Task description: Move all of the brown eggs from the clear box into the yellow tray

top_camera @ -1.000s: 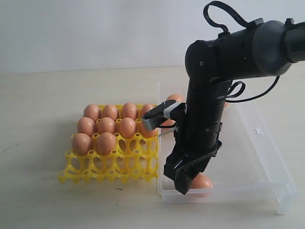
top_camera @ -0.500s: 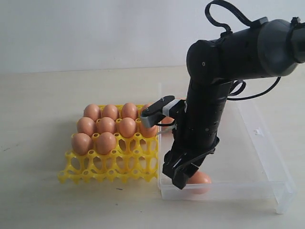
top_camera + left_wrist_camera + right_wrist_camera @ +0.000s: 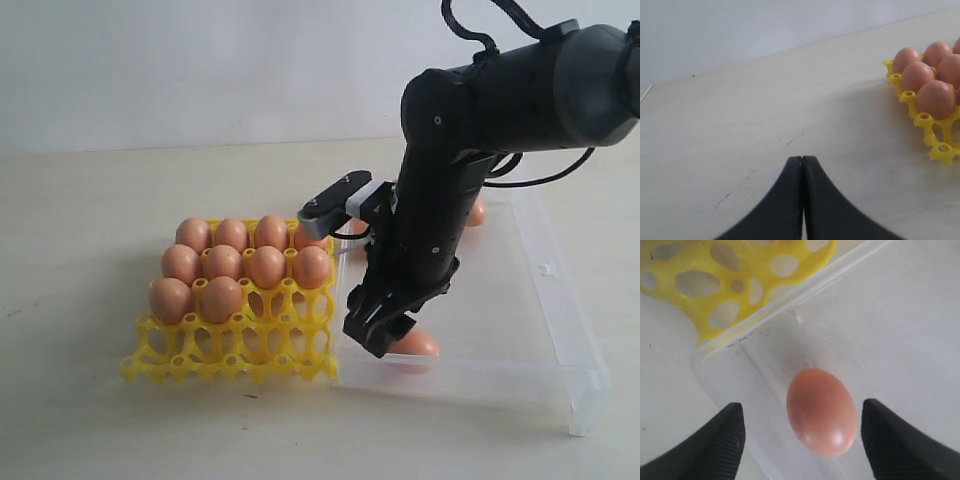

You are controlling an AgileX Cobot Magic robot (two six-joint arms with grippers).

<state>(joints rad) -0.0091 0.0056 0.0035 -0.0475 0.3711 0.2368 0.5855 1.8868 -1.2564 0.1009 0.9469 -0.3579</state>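
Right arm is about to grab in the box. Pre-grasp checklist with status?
1. Right jaws open: ok.
2. Brown egg lies between them, untouched: ok.
3. Jaws low enough to close on it: cannot tell.
4. Finger room beside the clear box wall: cannot tell.
5. Free cups in the yellow tray: ok, front rows are empty.
6. Left jaws shut, off to the side of the tray: ok.

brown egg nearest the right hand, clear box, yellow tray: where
smooth brown oval egg [image 3: 821, 411], right wrist view, shell middle
clear plastic box [image 3: 480, 388], exterior view, near wall
yellow plastic egg tray [image 3: 200, 350], exterior view, front lattice
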